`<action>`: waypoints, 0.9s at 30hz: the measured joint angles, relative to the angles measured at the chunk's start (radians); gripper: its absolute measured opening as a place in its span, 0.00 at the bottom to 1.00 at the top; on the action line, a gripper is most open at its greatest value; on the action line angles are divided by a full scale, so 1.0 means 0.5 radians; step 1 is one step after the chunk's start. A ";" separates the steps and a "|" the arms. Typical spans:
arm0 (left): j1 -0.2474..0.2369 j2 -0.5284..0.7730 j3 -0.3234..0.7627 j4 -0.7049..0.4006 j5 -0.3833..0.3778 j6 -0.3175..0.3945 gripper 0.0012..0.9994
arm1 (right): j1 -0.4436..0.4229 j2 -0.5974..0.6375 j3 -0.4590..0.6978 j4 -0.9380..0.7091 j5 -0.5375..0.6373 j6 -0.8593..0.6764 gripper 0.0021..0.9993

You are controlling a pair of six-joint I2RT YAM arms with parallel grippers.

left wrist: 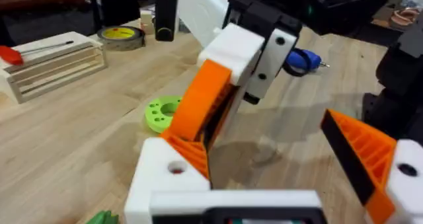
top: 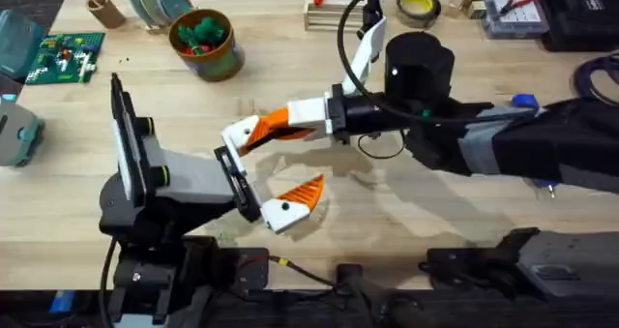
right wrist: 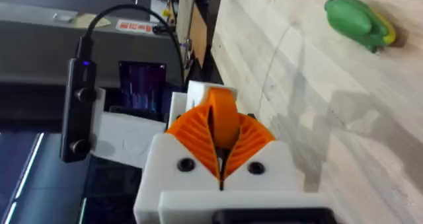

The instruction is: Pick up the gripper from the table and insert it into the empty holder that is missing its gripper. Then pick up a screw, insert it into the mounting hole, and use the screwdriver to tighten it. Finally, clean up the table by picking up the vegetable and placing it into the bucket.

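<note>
The orange ribbed gripper (top: pixel 285 123) is clamped in my right gripper (top: pixel 311 118), whose orange pads are shut on it (right wrist: pixel 223 118). Its lower end rests against the holder (left wrist: pixel 162 178), the white finger block of my left arm's claw (top: pixel 237 134). My left gripper (top: pixel 261 173) stands open, its other finger (left wrist: pixel 370 158) carrying an orange pad. The blue screwdriver (top: pixel 523 102) lies at the right beyond the arm. The bucket (top: pixel 205 43) stands at the back left. A green pod-like vegetable (right wrist: pixel 357 22) lies on the table. The screw is out of view.
A lime-green disc with holes (left wrist: pixel 158 113) lies on the table just behind the two claws. A wooden rack with a red-handled tool (top: pixel 319 4), a tape roll (top: pixel 419 4) and parts boxes (top: pixel 513 4) line the back edge. A green circuit board (top: pixel 63 57) sits at the far left.
</note>
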 joint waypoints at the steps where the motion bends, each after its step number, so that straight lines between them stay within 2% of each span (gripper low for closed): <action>1: 0.000 0.000 0.000 0.000 0.007 0.001 0.99 | -0.011 0.001 0.000 -0.001 -0.027 0.000 0.00; 6: -0.017 0.000 0.004 -0.007 0.067 0.010 0.99 | -0.101 0.017 0.001 -0.010 -0.256 0.002 0.03; 8: -0.032 0.000 0.005 -0.010 0.099 0.025 0.99 | -0.143 0.031 0.001 -0.015 -0.372 0.000 0.14; 12: -0.071 0.000 0.005 -0.025 0.201 0.046 0.99 | -0.183 0.050 0.003 -0.021 -0.551 0.000 0.45; 15: -0.079 0.000 0.005 -0.031 0.244 0.054 0.99 | -0.189 0.050 0.006 -0.021 -0.656 0.001 0.63; 23: -0.079 0.000 0.005 -0.036 0.268 0.060 0.99 | -0.252 0.050 0.014 -0.020 -0.774 -0.006 0.94; 27: -0.079 0.000 0.005 -0.037 0.273 0.061 0.99 | -0.387 0.050 0.015 -0.020 -0.724 -0.039 0.96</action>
